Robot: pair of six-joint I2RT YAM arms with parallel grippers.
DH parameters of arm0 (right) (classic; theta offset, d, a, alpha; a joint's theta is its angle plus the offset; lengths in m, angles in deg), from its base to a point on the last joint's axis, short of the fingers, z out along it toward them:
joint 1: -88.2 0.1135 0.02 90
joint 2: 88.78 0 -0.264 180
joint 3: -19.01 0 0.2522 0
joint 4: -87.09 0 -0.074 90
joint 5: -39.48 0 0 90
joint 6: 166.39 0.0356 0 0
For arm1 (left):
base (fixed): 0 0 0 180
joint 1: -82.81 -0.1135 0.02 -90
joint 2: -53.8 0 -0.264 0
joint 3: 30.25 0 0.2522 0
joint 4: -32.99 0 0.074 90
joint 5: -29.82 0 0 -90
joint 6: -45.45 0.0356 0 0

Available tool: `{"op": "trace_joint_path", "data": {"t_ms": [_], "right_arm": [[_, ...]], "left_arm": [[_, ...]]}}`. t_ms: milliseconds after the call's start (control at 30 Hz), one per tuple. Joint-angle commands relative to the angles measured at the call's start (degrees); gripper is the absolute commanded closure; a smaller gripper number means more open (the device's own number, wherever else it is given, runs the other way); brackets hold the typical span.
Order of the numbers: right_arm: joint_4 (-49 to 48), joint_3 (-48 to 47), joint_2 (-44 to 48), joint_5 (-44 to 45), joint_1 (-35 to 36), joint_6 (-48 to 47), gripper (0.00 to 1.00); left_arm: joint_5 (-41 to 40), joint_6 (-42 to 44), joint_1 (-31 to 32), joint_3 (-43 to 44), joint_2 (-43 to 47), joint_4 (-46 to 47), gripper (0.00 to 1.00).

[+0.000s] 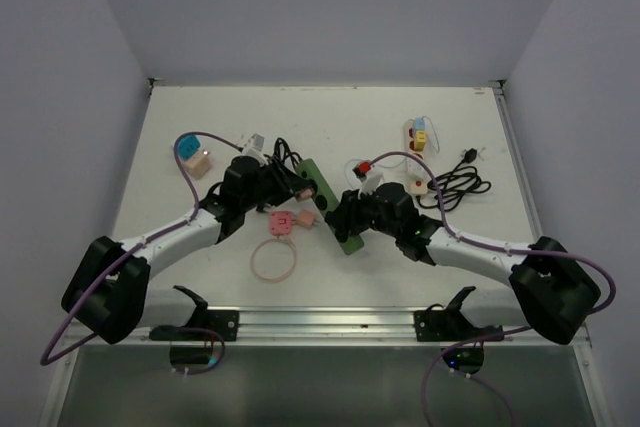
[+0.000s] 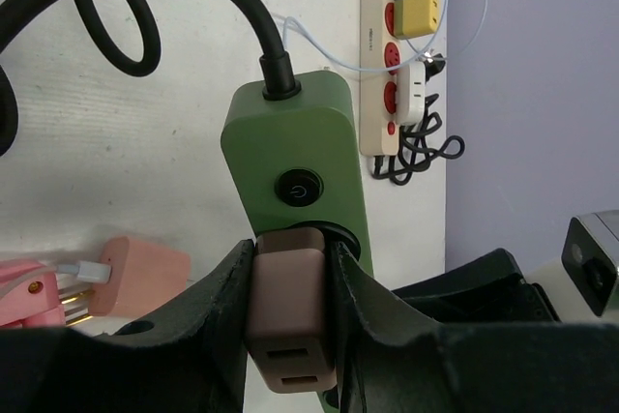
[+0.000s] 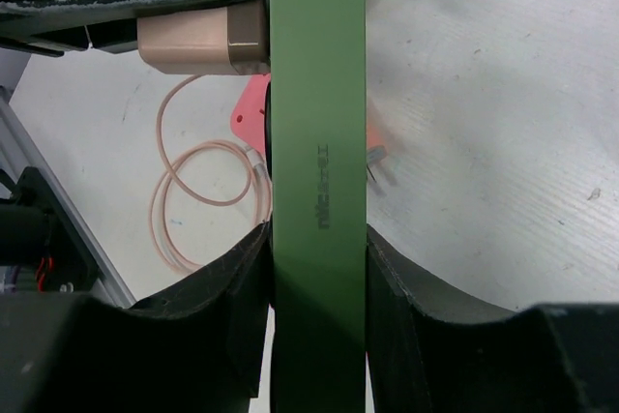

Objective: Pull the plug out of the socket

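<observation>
Left fingers point(image 2: 215, 321) pinch the taupe plug point(image 2: 288, 311), right fingers point(image 3: 232, 297) loosen around the green socket strip point(image 3: 317, 142); an off-axis pull risks the plug slipping out or the strip twisting free.

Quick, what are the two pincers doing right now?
Left pincer: closed on the plug.
Right pincer: opening around the socket.
</observation>
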Motion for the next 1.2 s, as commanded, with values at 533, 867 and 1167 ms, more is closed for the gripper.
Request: {"op": "trace_joint_path", "data": {"t_ms": [533, 867, 1167], "right_arm": [[-4.49, -8.72, -8.59, -1.17, 0.62, -0.01, 0.50], [-0.28, -7.84, -7.01, -1.61, 0.71, -1.41, 0.74], [6.14, -8.81, -4.82, 8.74, 0.62, -0.11, 1.00]], "left_arm": [[4.26, 1.82, 2.57, -1.09, 5.20, 6.25, 1.00], [1.88, 5.24, 2.57, 0.05, 6.51, 2.74, 1.00], [3.11, 8.15, 2.48, -0.21, 8.97, -1.38, 1.00]]}}
